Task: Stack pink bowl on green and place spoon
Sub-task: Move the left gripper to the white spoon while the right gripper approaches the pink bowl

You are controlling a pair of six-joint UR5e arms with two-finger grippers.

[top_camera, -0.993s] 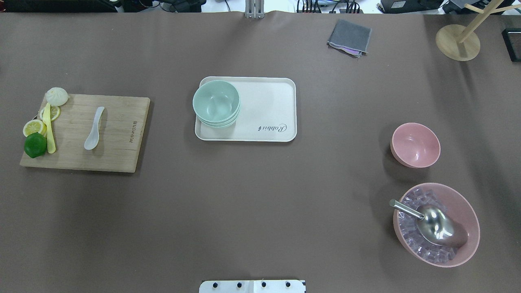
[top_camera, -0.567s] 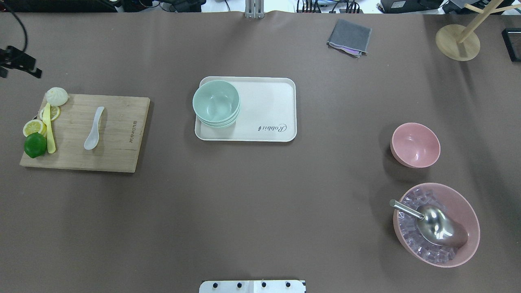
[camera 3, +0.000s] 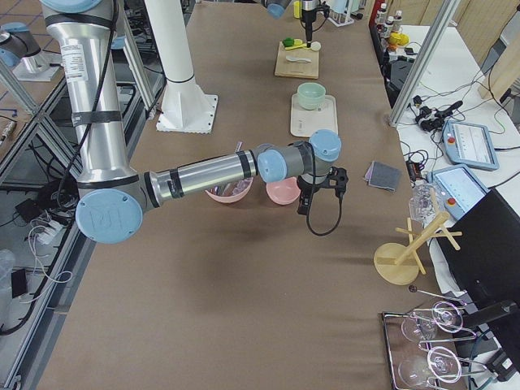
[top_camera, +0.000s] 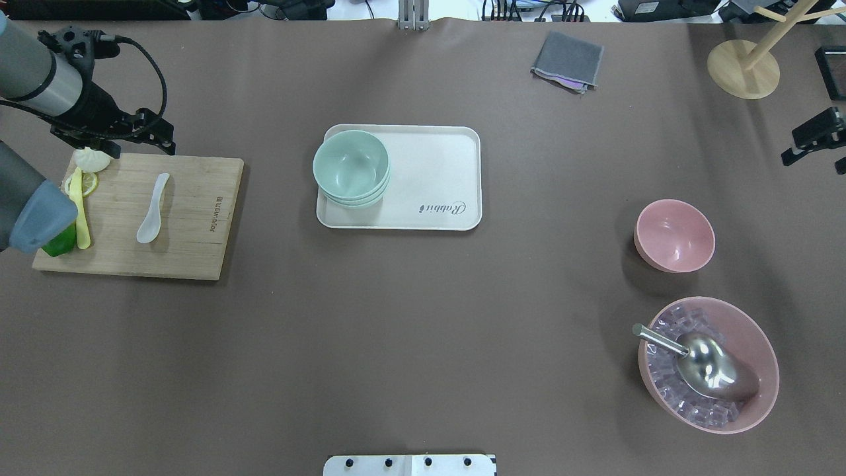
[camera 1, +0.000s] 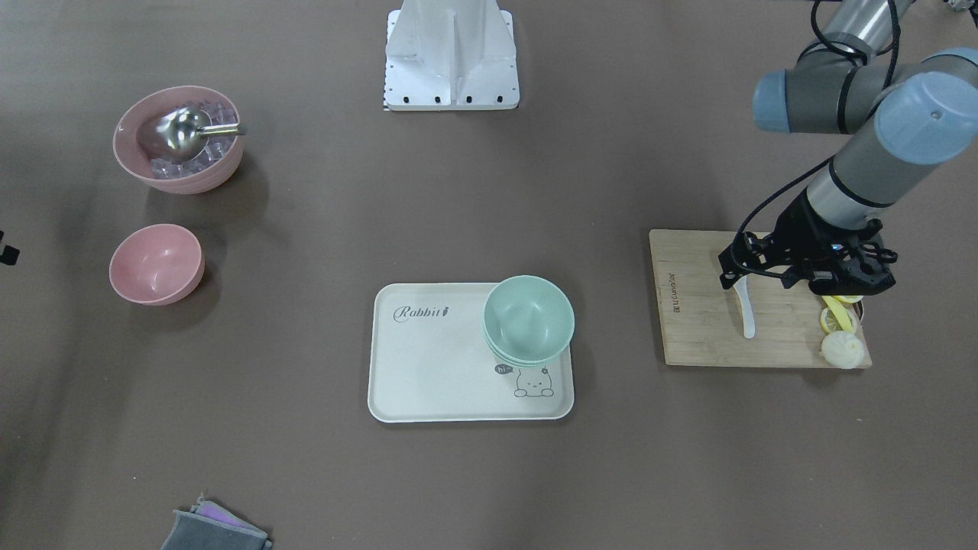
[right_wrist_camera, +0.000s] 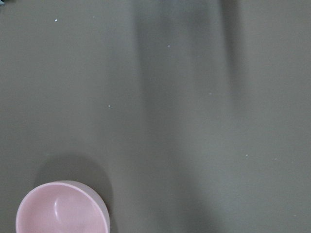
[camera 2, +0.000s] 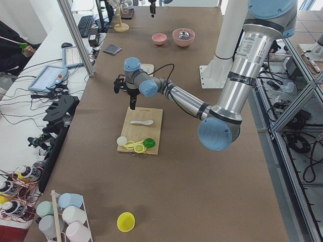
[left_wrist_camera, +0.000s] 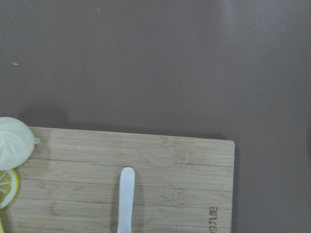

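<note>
The small pink bowl (top_camera: 674, 236) stands upright on the table at the right; it also shows in the right wrist view (right_wrist_camera: 60, 208). The stack of mint-green bowls (top_camera: 350, 166) sits on the left end of a white tray (top_camera: 436, 178). The white spoon (top_camera: 152, 210) lies on a wooden cutting board (top_camera: 192, 231) at the left. My left gripper (top_camera: 99, 142) hangs over the board's far left corner, above and apart from the spoon. My right gripper (top_camera: 816, 139) is at the right edge, beyond the pink bowl. The left gripper's fingers show clearly.
A larger pink bowl (top_camera: 708, 365) with ice cubes and a metal scoop stands near the small one. A lime, lemon slices, a yellow utensil and a bun (top_camera: 91, 158) line the board's left edge. A grey cloth (top_camera: 568, 61) and a wooden stand (top_camera: 743, 66) are at the far side.
Both arms have come into the overhead view: the left one moved from the far left edge to the board's far corner, the right one appeared at the right edge. No object has moved.
</note>
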